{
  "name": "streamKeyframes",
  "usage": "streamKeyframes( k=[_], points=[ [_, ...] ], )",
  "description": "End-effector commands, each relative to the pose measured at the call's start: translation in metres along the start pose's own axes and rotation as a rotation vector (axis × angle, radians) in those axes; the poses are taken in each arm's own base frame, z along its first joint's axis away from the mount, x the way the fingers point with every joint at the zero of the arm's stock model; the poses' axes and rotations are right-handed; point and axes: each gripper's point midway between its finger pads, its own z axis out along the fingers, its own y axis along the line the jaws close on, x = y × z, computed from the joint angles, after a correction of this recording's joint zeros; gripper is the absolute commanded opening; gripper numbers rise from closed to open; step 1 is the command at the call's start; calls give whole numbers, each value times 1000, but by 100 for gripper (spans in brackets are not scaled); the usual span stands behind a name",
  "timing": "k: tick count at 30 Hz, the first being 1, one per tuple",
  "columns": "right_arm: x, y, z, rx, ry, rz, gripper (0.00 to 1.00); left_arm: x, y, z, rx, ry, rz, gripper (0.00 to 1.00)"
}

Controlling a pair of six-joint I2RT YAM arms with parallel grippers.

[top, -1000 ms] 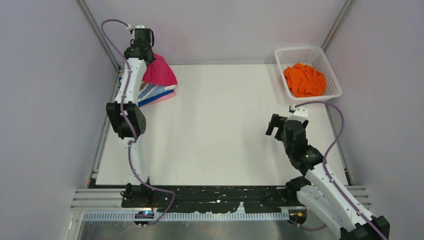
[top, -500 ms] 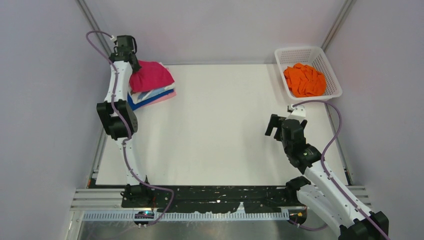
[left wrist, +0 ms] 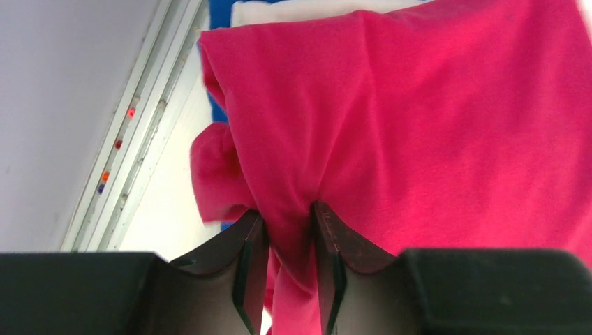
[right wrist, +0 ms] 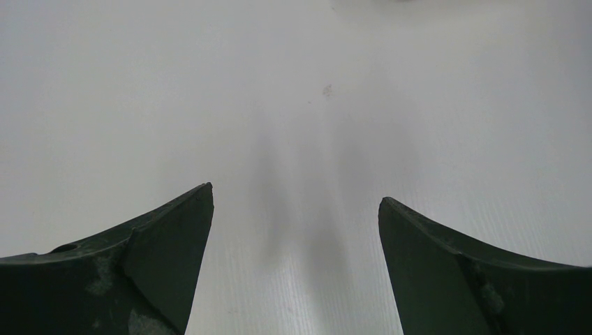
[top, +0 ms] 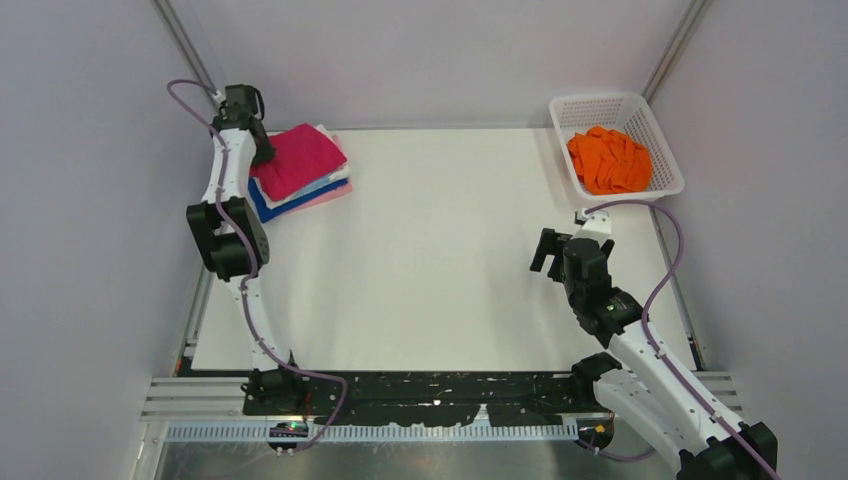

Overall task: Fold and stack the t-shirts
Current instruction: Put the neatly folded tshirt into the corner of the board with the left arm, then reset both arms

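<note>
**Magenta shirt on the stack, left hand letting go of its edge**

Nearest the arm bases, the right hand [right wrist: 295, 195] hovers low over the bare white bench [top: 440, 250], right of the middle. Its fingers stand wide apart with nothing between them, and the wrist view shows only the bench surface below.

Farther back, the left arm reaches along the left edge of the bench to the far left corner. There the left hand [left wrist: 286, 216] is opening to release a bunched fold of the magenta t-shirt [top: 300, 160]. In the wrist view the cloth is gathered into the narrow gap between the two dark fingers [left wrist: 251, 258] and hangs down through it. The rest of the shirt spreads away from the hand, mostly flat, with one small lobe of cloth rumpled out at its left side.

The magenta t-shirt lies on top of the stack [top: 300, 180] in that corner. A white t-shirt [left wrist: 314, 8] shows just beneath its far edge. A blue t-shirt [top: 268, 207] sticks out at the near left side of the stack. A pale pink t-shirt [top: 335, 193] shows at the bottom on the right.

In the far right corner, well apart from the stack, stands a white lattice basket [top: 600, 108]. A crumpled orange t-shirt [top: 610, 160] lies inside it.
</note>
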Motion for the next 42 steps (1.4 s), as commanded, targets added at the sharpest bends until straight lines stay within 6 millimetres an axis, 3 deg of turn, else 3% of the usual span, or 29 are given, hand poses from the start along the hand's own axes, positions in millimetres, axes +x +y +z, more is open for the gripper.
streamKeyframes(
  k=[1, 2, 3, 8, 17, 22, 27, 32, 34, 38, 42],
  points=[
    [-18, 0, -1, 16, -49, 33, 95, -9, 35, -14, -57, -8, -52, 42],
    [-18, 0, -1, 15, -48, 33, 95, -10, 35, -16, -47, -4, -57, 57],
    [-18, 0, -1, 14, -46, 32, 95, -11, 35, -19, -40, -3, -56, 66],
    [-17, 0, -1, 16, -42, 30, 96, -29, 34, -45, -14, -59, -81, 99],
    [-19, 0, -2, 18, -48, 37, 96, -41, -18, -111, 241, -169, -120, 100],
    [-18, 2, -1, 10, -44, 46, 96, -19, -61, -152, 352, -199, -90, 100],
    [-19, 6, -3, -18, -44, 43, 95, 30, -103, -204, 491, -284, -28, 100],
    [-20, 12, -8, -65, -55, 71, 96, 116, -115, -230, 607, -263, -24, 100],
    [-18, 15, -10, -86, -53, 80, 95, 161, -120, -238, 629, -233, 16, 100],
    [-6, 19, -9, -121, -41, 110, 95, 250, -110, -232, 643, -131, 16, 100],
    [11, 27, -7, -174, -17, 132, 95, 296, -100, -239, 693, -71, -5, 100]
  ],
)
